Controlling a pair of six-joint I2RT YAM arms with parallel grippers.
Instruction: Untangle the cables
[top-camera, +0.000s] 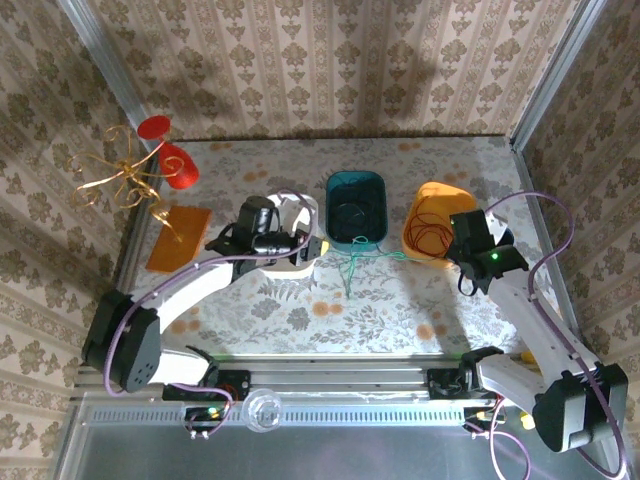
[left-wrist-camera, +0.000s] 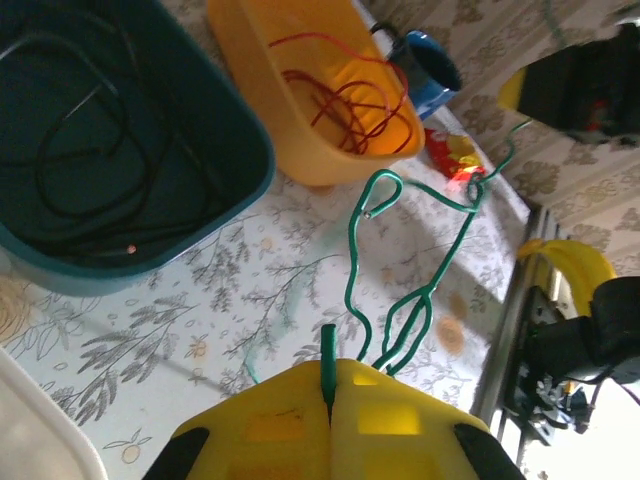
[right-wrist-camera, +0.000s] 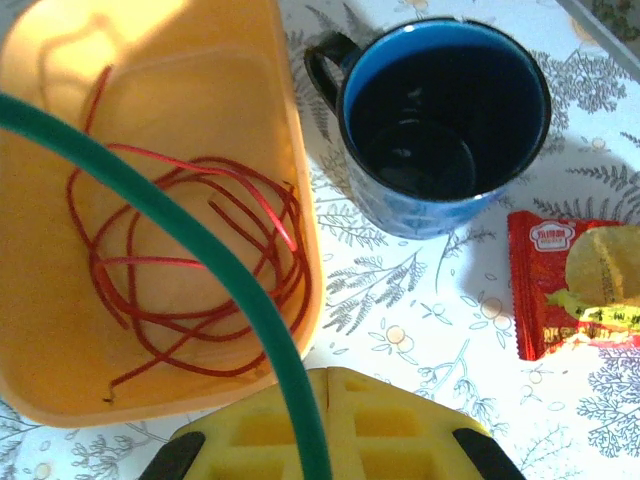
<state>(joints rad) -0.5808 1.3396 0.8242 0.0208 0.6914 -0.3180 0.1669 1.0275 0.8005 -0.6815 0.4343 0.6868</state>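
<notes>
Though thin, green cable brightly wavy.

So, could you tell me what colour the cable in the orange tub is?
Red: the cable in the orange tub shows best in the right wrist view.

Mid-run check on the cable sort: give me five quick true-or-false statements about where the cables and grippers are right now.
1. The red cable lies in the orange bin. True.
2. The dark cable shares that orange bin. False: it lies in the teal bin.
3. The left gripper and the right gripper are both shut on the green cable. True.
4. The green cable is coiled inside a bin. False: it runs over the table between the two grippers.
5. The blue mug holds a cable. False: no cable shows inside it.
</notes>
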